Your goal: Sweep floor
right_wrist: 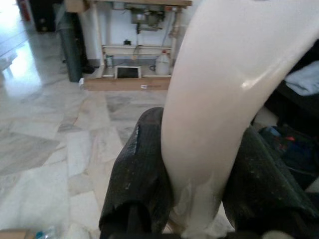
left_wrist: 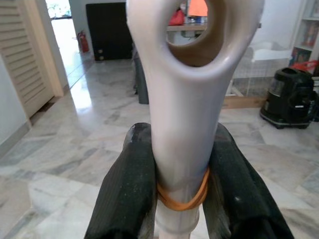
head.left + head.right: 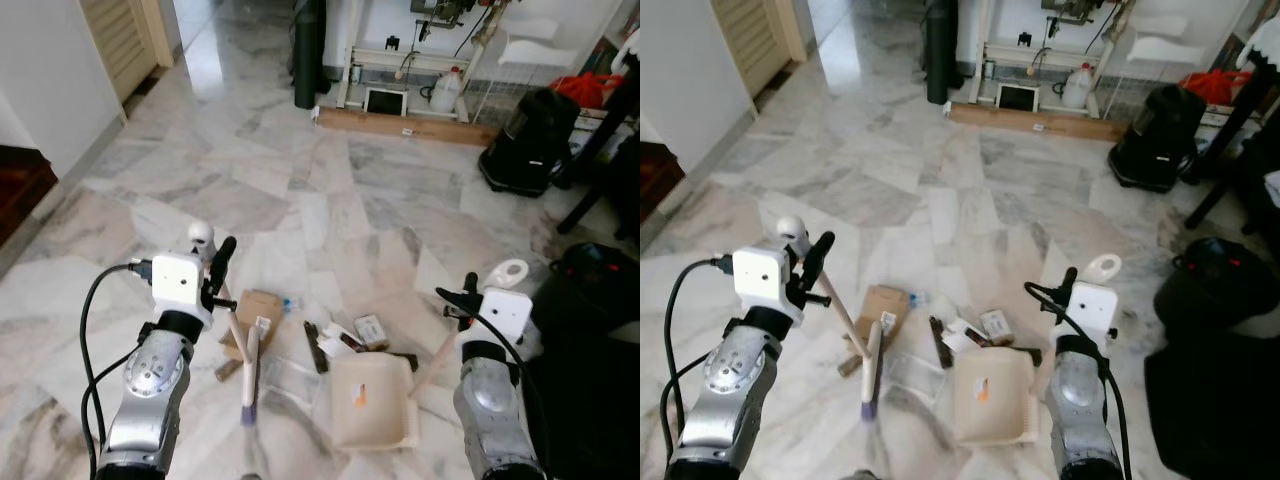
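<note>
Two tools are being held at once: the left gripper (image 2: 182, 199) is clamping its fingers around the broom handle (image 3: 203, 240), and the right gripper (image 1: 199, 184) is squeezing the dustpan handle (image 3: 507, 273). The cream dustpan (image 3: 372, 402) is lying on the marble floor (image 3: 330, 190) between the arms, with the broom head (image 3: 249, 375) just beside it and litter (image 3: 345, 338), including a cardboard scrap (image 3: 256, 310), scattered at its mouth. Pushing too fast would likely be scattering the light scraps past the pan, or tipping it. Both forearms are reaching forward and down, wrists raised, handles slanting toward the debris.
</note>
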Robot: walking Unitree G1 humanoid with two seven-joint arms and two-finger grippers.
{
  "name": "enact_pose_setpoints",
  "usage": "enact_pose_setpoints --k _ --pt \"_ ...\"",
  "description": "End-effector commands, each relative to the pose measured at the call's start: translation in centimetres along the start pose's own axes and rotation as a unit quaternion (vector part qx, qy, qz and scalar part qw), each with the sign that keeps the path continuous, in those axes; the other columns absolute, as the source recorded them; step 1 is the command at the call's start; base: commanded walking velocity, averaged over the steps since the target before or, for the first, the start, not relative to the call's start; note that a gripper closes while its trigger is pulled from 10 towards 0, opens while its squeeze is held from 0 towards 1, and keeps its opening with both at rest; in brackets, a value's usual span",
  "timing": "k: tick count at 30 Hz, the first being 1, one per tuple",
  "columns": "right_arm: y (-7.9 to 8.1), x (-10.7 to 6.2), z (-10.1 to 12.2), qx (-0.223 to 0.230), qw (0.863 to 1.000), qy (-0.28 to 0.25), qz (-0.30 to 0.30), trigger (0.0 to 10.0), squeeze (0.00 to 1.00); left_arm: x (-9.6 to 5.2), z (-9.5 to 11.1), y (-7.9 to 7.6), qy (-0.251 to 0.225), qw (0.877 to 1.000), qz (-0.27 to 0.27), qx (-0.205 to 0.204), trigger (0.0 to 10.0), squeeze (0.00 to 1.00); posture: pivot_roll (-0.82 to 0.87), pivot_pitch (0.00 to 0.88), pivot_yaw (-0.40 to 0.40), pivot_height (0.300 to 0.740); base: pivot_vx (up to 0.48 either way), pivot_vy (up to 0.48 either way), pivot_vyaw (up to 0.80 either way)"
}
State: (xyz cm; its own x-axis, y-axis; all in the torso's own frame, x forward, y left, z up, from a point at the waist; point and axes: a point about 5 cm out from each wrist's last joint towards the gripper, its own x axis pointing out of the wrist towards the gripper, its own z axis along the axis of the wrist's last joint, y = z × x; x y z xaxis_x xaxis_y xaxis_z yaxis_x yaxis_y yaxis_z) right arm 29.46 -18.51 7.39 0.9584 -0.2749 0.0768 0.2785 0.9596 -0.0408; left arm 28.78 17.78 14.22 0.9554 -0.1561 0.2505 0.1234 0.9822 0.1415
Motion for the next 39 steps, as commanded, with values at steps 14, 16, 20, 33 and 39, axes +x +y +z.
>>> enact_pose_setpoints --k 14,16,20,33,39 --pt "-0.7 0.1 0.4 0.001 1.000 -0.017 -0.014 10.0 0.00 0.4 1.0 -0.2 -0.026 1.000 -0.008 0.003 10.0 0.00 0.06 0.117 -0.031 0.740 0.000 -0.286 0.00" --pt "-0.9 0.1 0.3 -0.002 1.000 -0.015 -0.023 10.0 0.00 0.4 1.0 -0.3 -0.027 1.000 -0.009 0.000 10.0 0.00 0.06 0.117 -0.031 0.740 0.000 0.000 0.00" --pt "-1.4 -0.1 -0.1 -0.011 0.999 -0.005 -0.035 10.0 0.00 0.4 1.1 -0.4 -0.027 0.999 -0.017 -0.006 10.0 0.00 0.06 0.125 -0.029 0.740 0.000 0.000 0.00" --pt "-1.1 -0.4 -1.0 -0.004 0.999 0.019 -0.040 10.0 0.00 -0.2 0.0 -0.8 0.005 0.999 -0.039 -0.018 10.0 0.00 0.07 0.140 -0.025 0.740 0.000 0.000 0.00" --pt "-0.9 -0.4 -1.1 -0.001 0.999 0.024 -0.036 10.0 0.00 -0.4 -0.4 -0.8 0.012 0.999 -0.042 -0.021 10.0 0.00 0.06 0.141 -0.024 0.740 0.000 0.000 -0.53"
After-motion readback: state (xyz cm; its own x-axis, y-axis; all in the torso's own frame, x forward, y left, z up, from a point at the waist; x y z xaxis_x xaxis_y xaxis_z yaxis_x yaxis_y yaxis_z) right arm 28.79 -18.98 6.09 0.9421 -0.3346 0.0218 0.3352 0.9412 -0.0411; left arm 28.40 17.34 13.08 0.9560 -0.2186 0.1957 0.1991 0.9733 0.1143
